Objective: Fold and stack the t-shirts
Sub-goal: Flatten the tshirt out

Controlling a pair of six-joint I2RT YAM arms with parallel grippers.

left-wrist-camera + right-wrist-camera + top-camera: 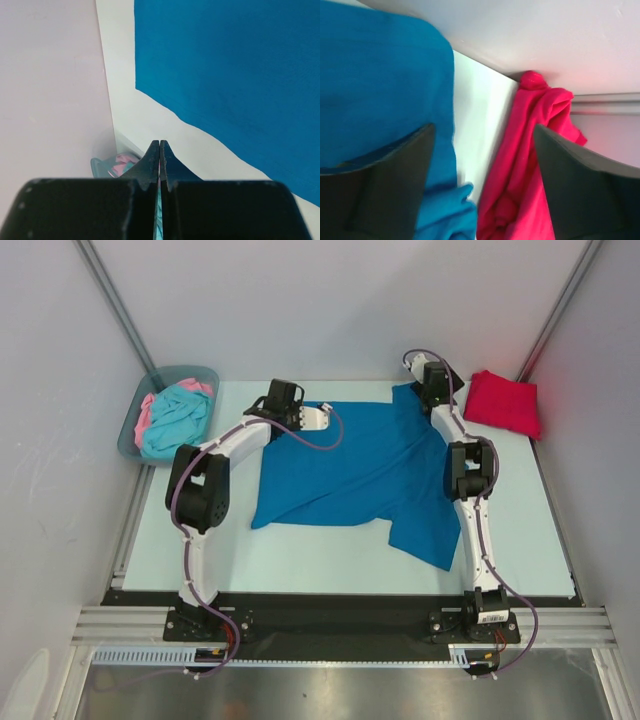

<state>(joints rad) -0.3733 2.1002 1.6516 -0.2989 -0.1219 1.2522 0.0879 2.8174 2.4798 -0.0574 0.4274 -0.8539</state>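
A deep blue t-shirt [360, 465] lies spread out in the middle of the table, one sleeve trailing toward the near right. My left gripper [280, 400] hovers at the shirt's far left corner. In the left wrist view it [159, 145] is shut with nothing in it, and the blue shirt [235, 70] lies beside it. My right gripper [434, 385] is at the shirt's far right corner. In the right wrist view it [484, 127] is open and empty, between the blue shirt [380, 85] and a bright red shirt [525, 165]. The red shirt [503, 403] lies folded at the far right.
A grey-blue bin [165, 412] at the far left corner holds turquoise and pink shirts; it also shows in the left wrist view [112, 165]. Walls close in the table on the left, far and right sides.
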